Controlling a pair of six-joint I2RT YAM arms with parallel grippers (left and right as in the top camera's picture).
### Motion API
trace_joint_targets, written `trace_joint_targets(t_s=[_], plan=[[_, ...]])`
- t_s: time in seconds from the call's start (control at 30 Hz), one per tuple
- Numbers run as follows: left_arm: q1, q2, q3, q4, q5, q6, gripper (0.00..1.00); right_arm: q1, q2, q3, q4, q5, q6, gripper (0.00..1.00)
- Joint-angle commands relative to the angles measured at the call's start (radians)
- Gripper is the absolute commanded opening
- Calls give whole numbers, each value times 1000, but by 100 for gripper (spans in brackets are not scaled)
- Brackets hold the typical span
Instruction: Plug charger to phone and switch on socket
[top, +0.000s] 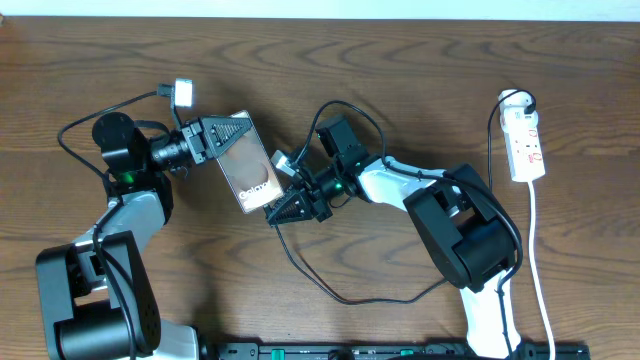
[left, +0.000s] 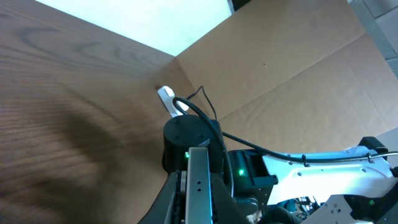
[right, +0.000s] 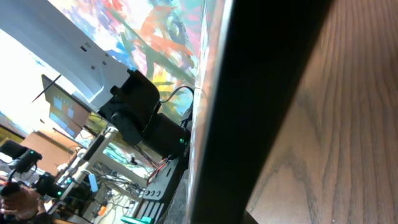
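Note:
The phone (top: 250, 168), a dark slab with white "Galaxy" lettering, is held tilted above the table at centre left. My left gripper (top: 226, 136) is shut on its upper end; in the left wrist view its grey edge (left: 199, 186) runs between my fingers. My right gripper (top: 289, 206) is at the phone's lower right end, fingers together on the charger's end; the plug tip is hidden. The charger's thin black cable (top: 335, 297) loops down across the table. The phone's edge fills the right wrist view as a dark band (right: 267, 93). The socket (top: 526, 143), a white power strip, lies far right.
The socket's white cord (top: 541, 270) runs down the right side towards the table's front. A small white block (top: 183, 93) on a black cable sits behind my left arm. The socket also shows small and far in the left wrist view (left: 166, 98), near a cardboard wall (left: 292, 68).

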Motion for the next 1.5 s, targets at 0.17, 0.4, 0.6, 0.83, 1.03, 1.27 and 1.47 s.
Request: trace_joint_targets(t_s=[0.17,0.4,0.6,0.83,1.03,1.27,1.47], plan=[[-17,-16,18,1,37,0,7,2,3,7,85,2,73,1],[-17,-16,18,1,79,10,8,2,3,7,175,13,150,1],[-17,-16,15,-3,119,26,7,1,3,7,182,16,153,1],[-17,-16,13,-3,119,26,7,-3,3,7,184,16,153,1],[-17,-16,11,-3,119,26,7,-11,3,7,187,17,153,1],[-17,-16,10,-3,119,26,7,-12,3,7,187,16,153,1],[-17,-16,10,-3,119,26,8,-12,3,7,186,16,153,1]])
